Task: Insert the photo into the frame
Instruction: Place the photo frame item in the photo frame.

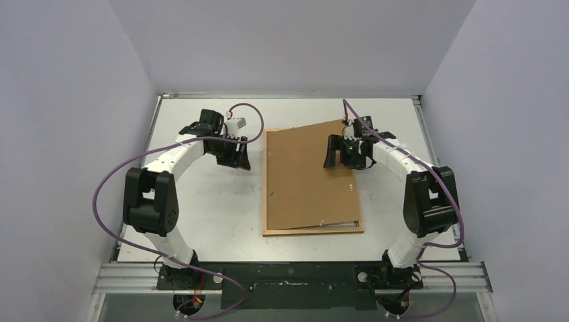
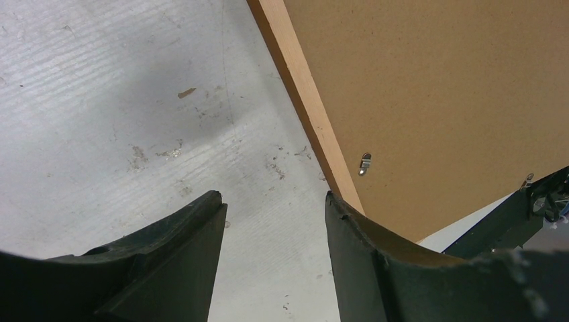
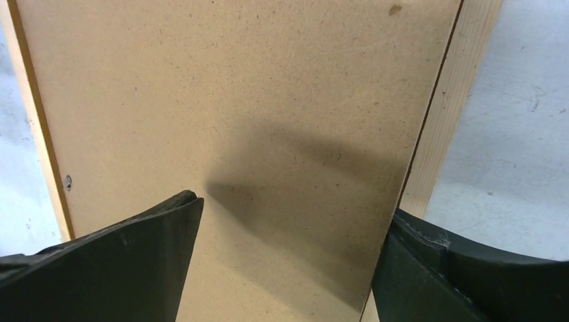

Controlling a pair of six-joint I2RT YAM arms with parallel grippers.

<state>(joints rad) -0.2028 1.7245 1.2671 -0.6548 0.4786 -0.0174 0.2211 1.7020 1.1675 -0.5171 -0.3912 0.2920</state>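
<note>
The frame (image 1: 312, 231) lies flat mid-table, back side up, with its pale wooden rail (image 2: 302, 100) showing in the left wrist view. A brown fibreboard backing sheet (image 1: 305, 181) lies askew on it, its far right corner overhanging the frame. The photo is hidden; only a thin pale strip (image 1: 341, 223) shows at the backing's near edge. My left gripper (image 1: 235, 157) (image 2: 275, 201) is open over bare table just left of the frame. My right gripper (image 1: 342, 157) (image 3: 295, 215) is wide open above the backing sheet (image 3: 235, 100) near the right rail (image 3: 456, 100), holding nothing.
A small metal clip (image 2: 365, 164) sits on the frame's back near its left rail. The white table (image 1: 201, 215) is walled in by grey panels. Purple cables (image 1: 107, 181) loop beside both arms.
</note>
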